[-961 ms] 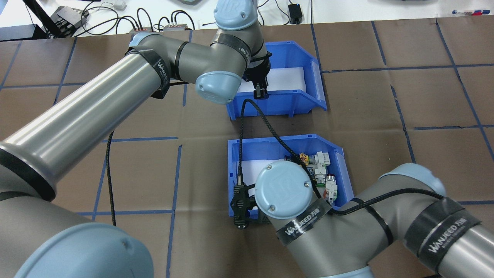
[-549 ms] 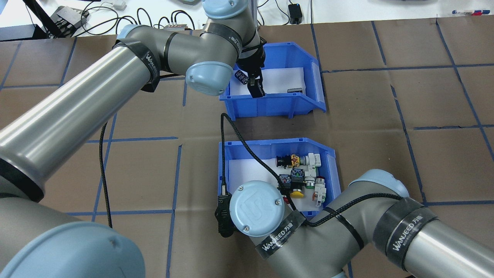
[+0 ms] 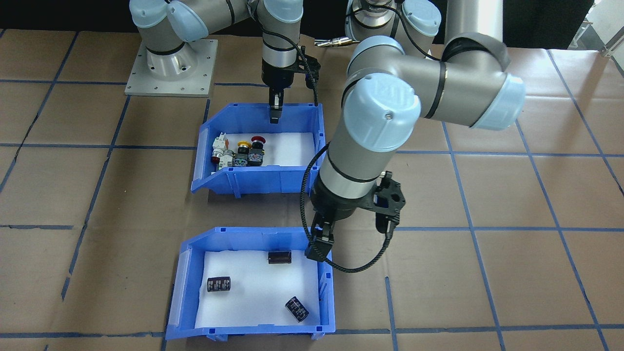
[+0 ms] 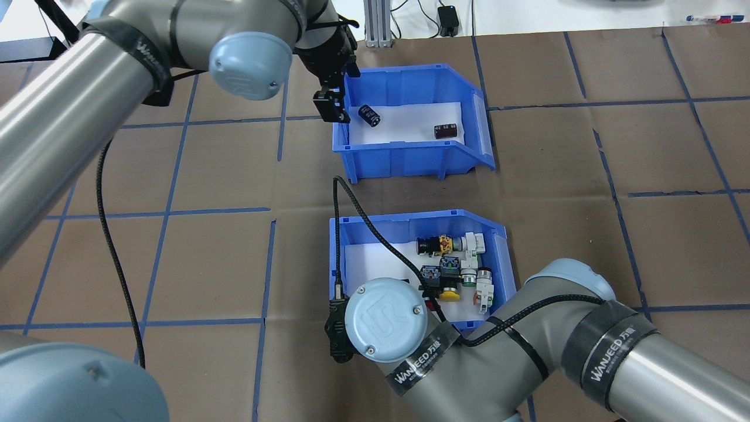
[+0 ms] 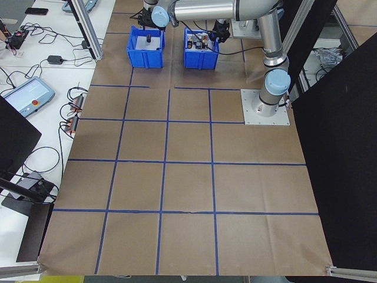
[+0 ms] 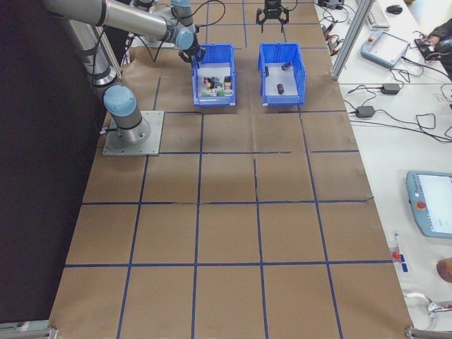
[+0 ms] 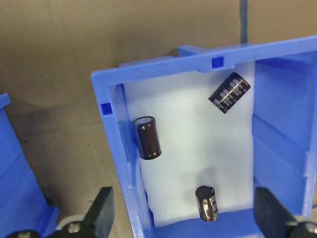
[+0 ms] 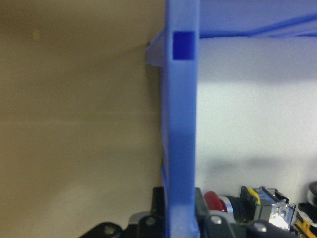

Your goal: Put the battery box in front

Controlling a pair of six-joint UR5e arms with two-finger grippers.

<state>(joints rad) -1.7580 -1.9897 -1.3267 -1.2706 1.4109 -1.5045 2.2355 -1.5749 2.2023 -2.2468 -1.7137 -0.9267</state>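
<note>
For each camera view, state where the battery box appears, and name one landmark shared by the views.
Front-facing: battery box bottom centre.
Overhead: top centre.
Exterior left: top, left bin.
Exterior right: top, right bin.
Left wrist: centre and right.
Right wrist: not visible.
Landmark: neighbouring switch bin.

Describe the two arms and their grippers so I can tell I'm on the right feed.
Both are grey metal tube arms with pale blue joint caps and black bands printed "WANJEED" in white. The left gripper and right gripper are black two-finger units, each with a black bracket on the wrist. A black braided cable hangs in a loop along the left arm, and another runs to the right wrist.
</note>
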